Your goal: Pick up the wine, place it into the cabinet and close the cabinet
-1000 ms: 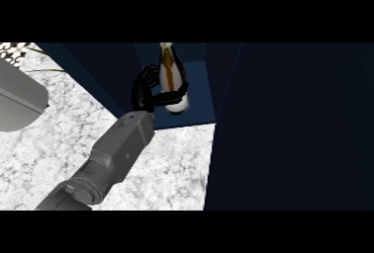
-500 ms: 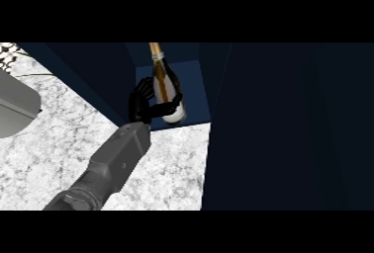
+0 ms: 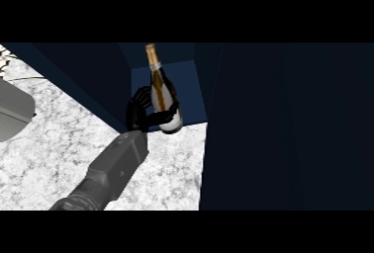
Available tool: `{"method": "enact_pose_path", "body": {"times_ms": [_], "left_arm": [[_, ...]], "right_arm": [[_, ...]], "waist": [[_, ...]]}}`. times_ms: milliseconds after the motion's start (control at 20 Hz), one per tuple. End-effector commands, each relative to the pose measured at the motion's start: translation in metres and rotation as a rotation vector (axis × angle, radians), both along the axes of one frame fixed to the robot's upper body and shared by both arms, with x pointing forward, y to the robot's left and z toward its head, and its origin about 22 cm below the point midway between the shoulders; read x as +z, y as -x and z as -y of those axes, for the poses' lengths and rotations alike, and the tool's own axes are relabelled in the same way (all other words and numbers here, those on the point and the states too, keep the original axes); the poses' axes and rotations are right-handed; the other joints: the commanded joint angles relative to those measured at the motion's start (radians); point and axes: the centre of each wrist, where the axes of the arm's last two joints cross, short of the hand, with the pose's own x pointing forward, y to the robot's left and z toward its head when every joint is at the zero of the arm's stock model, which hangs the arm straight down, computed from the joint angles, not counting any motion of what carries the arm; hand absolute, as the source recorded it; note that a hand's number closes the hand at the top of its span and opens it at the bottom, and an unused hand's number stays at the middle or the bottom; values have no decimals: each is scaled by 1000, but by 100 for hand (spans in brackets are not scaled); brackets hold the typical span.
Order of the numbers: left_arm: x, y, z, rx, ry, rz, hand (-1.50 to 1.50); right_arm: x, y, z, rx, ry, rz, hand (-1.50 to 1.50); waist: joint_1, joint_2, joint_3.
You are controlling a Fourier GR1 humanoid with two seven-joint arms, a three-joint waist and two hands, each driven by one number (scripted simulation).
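step: place | left hand (image 3: 140, 109) curled round wine (image 3: 161, 85) base | neck points up | right hand unseen

White marbled counter (image 3: 44, 163); grey object (image 3: 11, 116) at left edge.

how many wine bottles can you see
1: the wine bottle is in the cabinet opening, held by the robot hand. More could be hidden behind the dark cabinet door.
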Motion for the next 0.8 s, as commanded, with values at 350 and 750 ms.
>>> {"method": "enact_pose_path", "body": {"times_ms": [350,750], "left_arm": [[13,-9,8,16,-18,21,150],[55,-36,29,27,-30,68,150]], "right_arm": [[-2,-1,1,17,-13,-7,-150],[-7,-5,6,8,-27,2,-150]], "waist": [[1,0,0],[-9,6,2]]}}
